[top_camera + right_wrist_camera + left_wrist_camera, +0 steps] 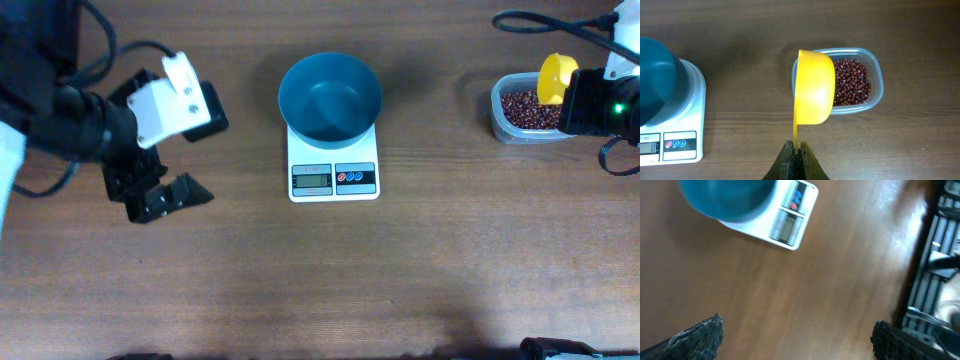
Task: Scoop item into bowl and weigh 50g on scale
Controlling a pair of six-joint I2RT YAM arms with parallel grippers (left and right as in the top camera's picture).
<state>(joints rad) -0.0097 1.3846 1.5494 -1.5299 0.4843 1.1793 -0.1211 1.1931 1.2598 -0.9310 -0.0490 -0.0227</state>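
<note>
The blue bowl [330, 96] stands on the white scale [333, 180] at the table's middle; both also show in the left wrist view, bowl [727, 197] and scale [787, 225], and in the right wrist view, bowl [655, 80] and scale [675, 142]. The reddish-brown beans [530, 108] lie in a clear tub [500, 115] at the far right, also in the right wrist view [852, 82]. My right gripper [796, 150] is shut on the handle of a yellow scoop [814, 92], held tilted over the tub's left side. My left gripper [170, 195] is open and empty, left of the scale.
Black cables [540, 20] loop from my right arm, above the table. A black slatted rack or equipment [935, 255] shows at the right of the left wrist view. Bare wooden tabletop [330, 280] spreads in front of the scale.
</note>
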